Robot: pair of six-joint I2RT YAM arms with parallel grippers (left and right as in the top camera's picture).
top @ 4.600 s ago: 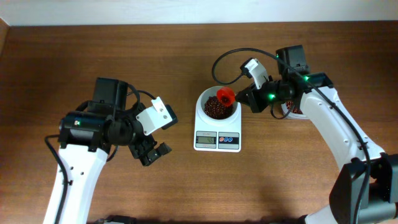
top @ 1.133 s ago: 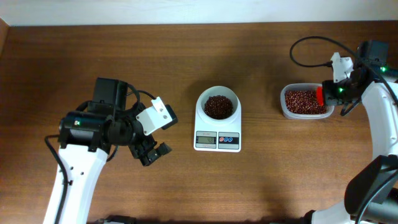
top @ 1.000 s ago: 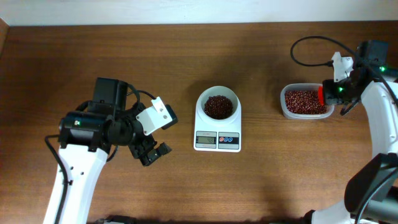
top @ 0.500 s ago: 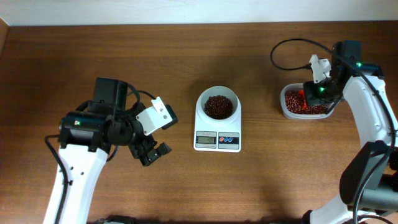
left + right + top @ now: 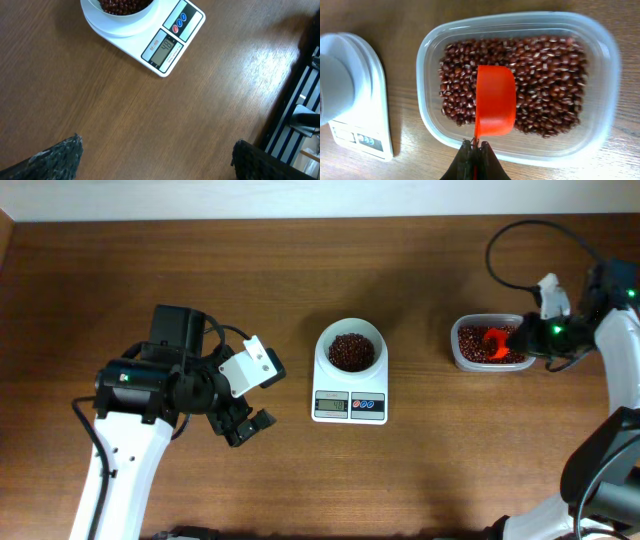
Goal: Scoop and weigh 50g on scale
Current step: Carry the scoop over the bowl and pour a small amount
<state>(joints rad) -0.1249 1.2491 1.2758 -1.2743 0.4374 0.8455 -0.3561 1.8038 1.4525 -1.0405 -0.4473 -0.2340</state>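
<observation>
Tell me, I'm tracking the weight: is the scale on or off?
On: the scale shows digits on its display, reading about 48.

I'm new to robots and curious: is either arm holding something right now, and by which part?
The right tool pinches the orange scoop by its handle end; the left tool holds nothing.

White scale (image 5: 349,385), maroon beans (image 5: 351,351), orange scoop (image 5: 495,100)

Looks like robot lab test bench: white-and-black robot arms (image 5: 130,395) mounted at brown wood-grain counter (image 5: 300,280), loose black cables (image 5: 512,232), plain white wall (image 5: 300,198) behind.
</observation>
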